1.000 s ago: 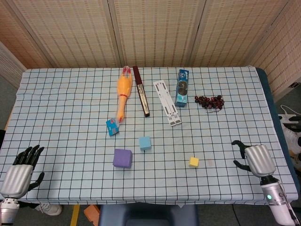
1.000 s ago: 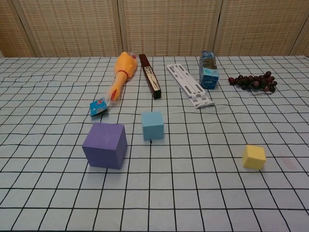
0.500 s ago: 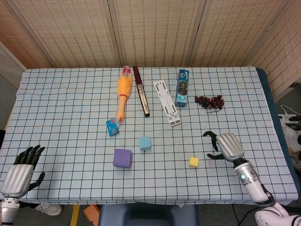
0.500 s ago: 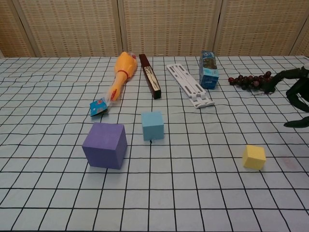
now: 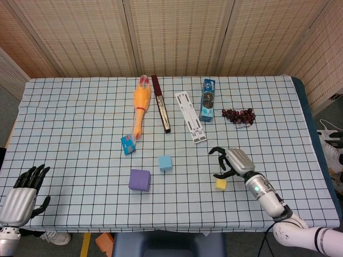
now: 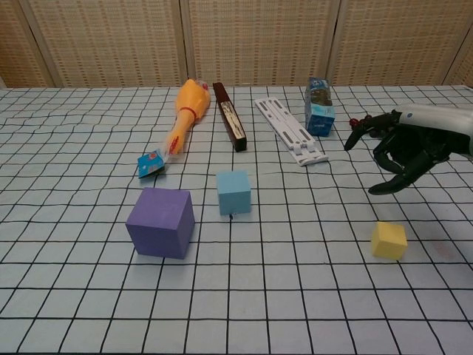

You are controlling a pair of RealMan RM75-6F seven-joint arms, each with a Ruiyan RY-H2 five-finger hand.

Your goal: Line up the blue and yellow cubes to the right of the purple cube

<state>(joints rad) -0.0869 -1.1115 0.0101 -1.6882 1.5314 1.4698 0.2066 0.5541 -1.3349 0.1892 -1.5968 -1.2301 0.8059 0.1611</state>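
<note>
The right hand (image 5: pixel 231 162) hovers just above and behind the yellow cube (image 5: pixel 221 184), its fingers (image 6: pixel 392 183) spread and curled downward, grasping nothing. The cube sits toward the worktop's (image 5: pixel 69 118) front edge, right of centre, faces roughly square to the grid. The blue cube (image 5: pixel 165 163) lies near the middle, turned slightly off the grid lines; the purple cube (image 5: pixel 139 180) is just left of and in front of it. Being cubes, none has a long axis. Only the head view shows the left hand (image 5: pixel 21 195), over the front-left corner, fingers apparently released and extended. The chest view shows the gap under the right hand.
</note>
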